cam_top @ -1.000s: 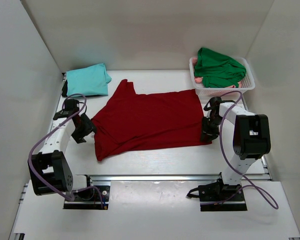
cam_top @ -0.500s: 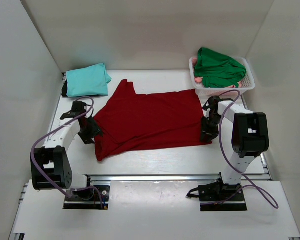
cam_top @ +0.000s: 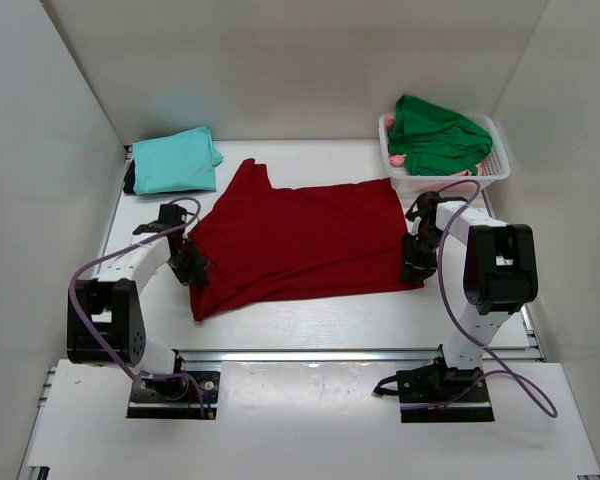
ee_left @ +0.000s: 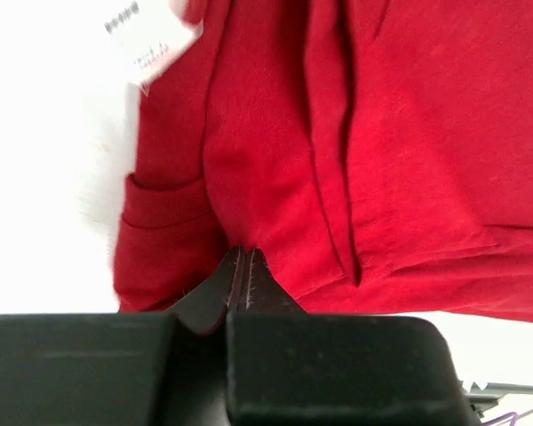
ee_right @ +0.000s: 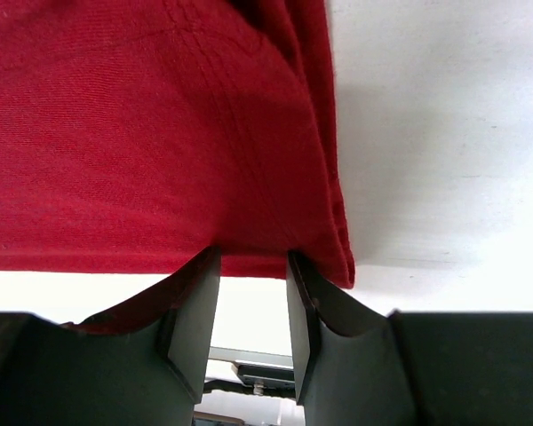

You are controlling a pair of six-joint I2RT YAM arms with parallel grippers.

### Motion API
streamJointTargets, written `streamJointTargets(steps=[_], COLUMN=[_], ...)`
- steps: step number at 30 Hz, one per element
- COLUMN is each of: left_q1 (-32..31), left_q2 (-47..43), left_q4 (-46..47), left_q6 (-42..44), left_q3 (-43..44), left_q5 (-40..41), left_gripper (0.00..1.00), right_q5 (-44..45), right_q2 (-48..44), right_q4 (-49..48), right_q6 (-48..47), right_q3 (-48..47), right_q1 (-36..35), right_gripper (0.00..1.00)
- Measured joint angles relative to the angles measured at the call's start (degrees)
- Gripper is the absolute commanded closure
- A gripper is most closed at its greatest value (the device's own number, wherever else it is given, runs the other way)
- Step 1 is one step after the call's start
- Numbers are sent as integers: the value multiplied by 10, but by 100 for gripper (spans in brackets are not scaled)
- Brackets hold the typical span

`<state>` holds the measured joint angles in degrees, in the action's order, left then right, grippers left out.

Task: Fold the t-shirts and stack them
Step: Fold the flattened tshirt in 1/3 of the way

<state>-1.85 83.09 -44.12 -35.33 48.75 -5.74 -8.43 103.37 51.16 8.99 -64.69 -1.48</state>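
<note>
The dark red t-shirt [cam_top: 300, 240] lies spread flat across the middle of the table, its hem toward the right. My left gripper [cam_top: 192, 265] is at the shirt's left edge and is shut empty just above its cloth [ee_left: 249, 177], fingertips pressed together [ee_left: 240, 257]. My right gripper [cam_top: 412, 268] stands at the hem's near right corner. Its jaws are apart, with the hem's edge [ee_right: 249, 177] at the tips [ee_right: 253, 257] and bare table showing between them. The light teal t-shirt [cam_top: 173, 160] lies folded at the back left. The bright green t-shirt [cam_top: 435, 135] is heaped in the basket.
The white lattice basket [cam_top: 430, 186] stands at the back right, close behind my right arm. White walls enclose the table on three sides. A white care label [ee_left: 151, 44] sticks out from the red shirt near my left gripper.
My left gripper has moved right, over the red shirt's left edge, and has shut empty just above the cloth. The right arm and the shirts have not moved.
</note>
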Motion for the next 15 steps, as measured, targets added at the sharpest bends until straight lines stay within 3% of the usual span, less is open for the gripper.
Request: streamJointTargets(steps=[10,12,15], left_q1=[-2,-1,8], left_q2=[75,85,101], left_q4=[-5,-4,-8], left_q6=[25,33,40], left_q3=[163,170,170], left_q5=[10,13,17], left_gripper=[100,65,51], right_q5=[-1,-1,-1], right_q2=[5,5,5], right_q4=[3,3,3], right_q6=[1,1,2], right_q3=[-4,-4,-4], right_q1=[0,0,0], right_gripper=[66,67,66])
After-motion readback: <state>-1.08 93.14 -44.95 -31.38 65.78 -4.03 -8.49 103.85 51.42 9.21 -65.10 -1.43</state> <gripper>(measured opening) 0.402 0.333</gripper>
